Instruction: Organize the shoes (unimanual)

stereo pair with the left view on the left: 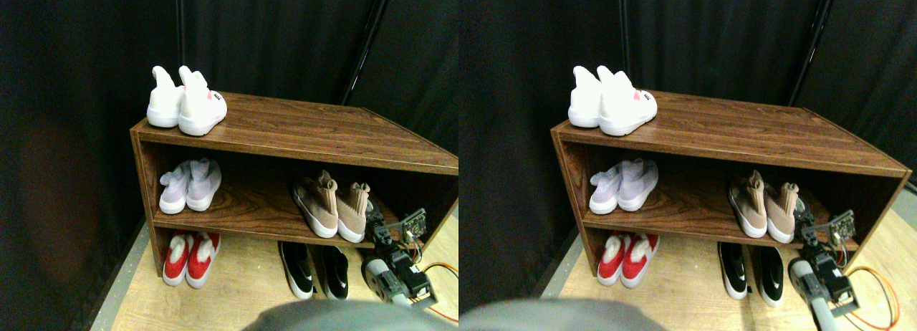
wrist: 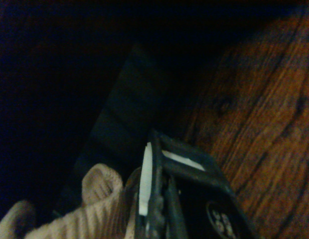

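A pair of tan knit high-ankle shoes stands on the middle shelf, right of centre. My right gripper is close against the right side of the right tan shoe, at the shelf's front edge. In the wrist view the tan ribbed collar lies right beside the dark jaw frame, over the wood-grain shelf board. Black slip-ons with white soles stand on the floor level below.
The brown wooden rack carries a white pair on its top left, a pale lavender pair on the middle shelf's left and a red pair at bottom left. Orange and yellow cables trail on the floor by the arm.
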You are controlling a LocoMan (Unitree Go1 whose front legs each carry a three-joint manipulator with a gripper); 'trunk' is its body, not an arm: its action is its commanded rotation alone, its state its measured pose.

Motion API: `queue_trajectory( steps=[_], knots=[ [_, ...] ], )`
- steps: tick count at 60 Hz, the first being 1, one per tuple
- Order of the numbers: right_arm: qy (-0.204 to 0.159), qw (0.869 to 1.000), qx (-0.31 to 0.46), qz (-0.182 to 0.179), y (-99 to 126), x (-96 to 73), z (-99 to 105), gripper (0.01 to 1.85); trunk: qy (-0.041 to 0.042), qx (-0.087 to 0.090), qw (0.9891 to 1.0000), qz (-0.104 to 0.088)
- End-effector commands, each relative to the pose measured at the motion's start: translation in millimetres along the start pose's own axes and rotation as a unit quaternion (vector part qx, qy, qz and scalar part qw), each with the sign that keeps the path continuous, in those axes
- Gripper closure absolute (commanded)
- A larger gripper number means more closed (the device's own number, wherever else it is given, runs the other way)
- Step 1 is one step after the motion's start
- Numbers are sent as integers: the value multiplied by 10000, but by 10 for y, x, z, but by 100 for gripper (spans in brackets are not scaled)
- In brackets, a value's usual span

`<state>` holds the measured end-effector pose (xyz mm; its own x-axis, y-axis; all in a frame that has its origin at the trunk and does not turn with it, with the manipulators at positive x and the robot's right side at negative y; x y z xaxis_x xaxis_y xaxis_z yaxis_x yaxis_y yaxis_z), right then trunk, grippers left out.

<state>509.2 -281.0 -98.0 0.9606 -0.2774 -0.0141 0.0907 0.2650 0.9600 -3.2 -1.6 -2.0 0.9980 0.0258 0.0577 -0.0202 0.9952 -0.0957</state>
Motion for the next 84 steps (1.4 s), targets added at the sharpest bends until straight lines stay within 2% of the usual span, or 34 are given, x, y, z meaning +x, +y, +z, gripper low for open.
queue_trajectory(
  steps=[1,5,12,17,25,29,33,39,50,55,57,58,60,64,67,68,70,71,75,78,83,84],
  knots=[
    [-66,9999,-50,104,49,16,50,180,84,-5,9999,63],
    [-269,9995,-137,134,80,-7,83,180,75,8,10000,45],
    [-201,9993,-226,204,104,6,157,180,65,57,10000,-23],
    [-41,9987,-298,409,140,1,240,180,70,80,9999,-71],
    [-114,9982,-313,493,215,-50,370,180,68,106,9998,-131],
    [-200,9980,-297,520,250,-112,434,180,70,122,9998,-163],
    [-143,9966,-380,713,272,-175,514,180,69,127,9997,-181],
    [-106,9963,-334,786,310,-254,584,180,63,152,9996,-235],
    [200,9907,-663,1172,392,-501,689,180,71,161,9994,-286],
    [159,9888,-804,1250,409,-633,729,180,95,156,9995,-275],
    [182,9884,-726,1324,402,-710,741,180,119,155,9994,-274],
    [62,9891,-593,1346,391,-774,740,180,119,155,9994,-274],
    [64,9893,-496,1370,379,-812,739,180,129,156,9994,-271],
    [292,9890,-425,1386,320,-931,751,180,173,158,9994,-256],
    [360,9882,-441,1419,304,-967,752,180,173,158,9994,-256],
    [407,9873,-455,1465,291,-1003,750,180,204,156,9994,-249],
    [462,9857,-560,1520,256,-1064,750,180,204,156,9994,-249],
    [528,9851,-588,1531,244,-1076,750,180,238,161,9993,-253],
    [653,9860,-440,1471,159,-1154,734,180,275,157,9992,-244],
    [831,9828,-520,1565,87,-1199,718,180,303,160,9991,-240],
    [788,9847,-462,1483,9,-1266,691,180,333,166,9990,-232],
    [803,9854,-425,1442,-17,-1285,680,180,369,165,9989,-231]
  ],
)
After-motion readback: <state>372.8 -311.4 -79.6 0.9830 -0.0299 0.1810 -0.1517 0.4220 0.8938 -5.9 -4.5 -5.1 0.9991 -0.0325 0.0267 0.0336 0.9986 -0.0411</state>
